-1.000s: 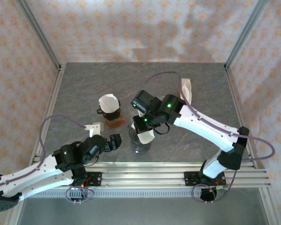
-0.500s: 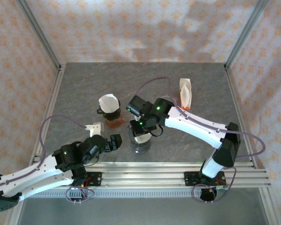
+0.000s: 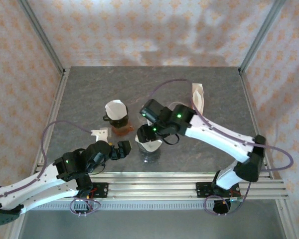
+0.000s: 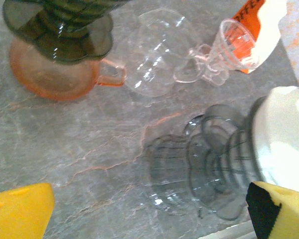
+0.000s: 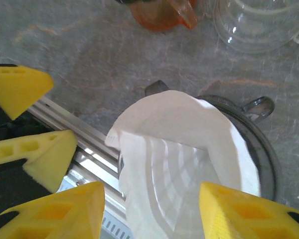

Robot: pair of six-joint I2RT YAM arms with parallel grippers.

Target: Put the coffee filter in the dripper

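- Along the near edge, the aluminium rail (image 3: 154, 186) is running the width of the table (image 3: 79, 94), with both arm bases bolted to it.
- The left gripper (image 3: 122, 149) is hovering just past that rail, its jaws spread wide and holding nothing; in its wrist view the yellow pads are sitting at the two bottom corners with bare stone between them.
- Just to the right of it, near the rail, the grey-tinted dripper (image 5: 261, 149) is standing upright on a glass cup.
- The coffee filter (image 5: 184, 144) is sitting inside the dripper, its white cone rising above the rim and leaning toward the rail side.
- The right gripper (image 5: 152, 199) is hanging directly over the filter, released: its yellow fingers (image 5: 65, 211) are standing apart on either side of the paper.
- Just beyond, an orange glass cup is sitting close to the right gripper's head, leaving only a narrow gap.
- On top of it, a dark dripper (image 3: 109, 118) is carrying a second filter (image 3: 115, 108).
- The left wrist view is showing a clear dripper (image 4: 157, 55) standing upright beyond a clear round cup.
- Farther right, a filter pack (image 3: 198, 97) is lying behind the right arm.
- Open tabletop is stretching along the left side and across the far strip up to the frame posts (image 3: 42, 40).
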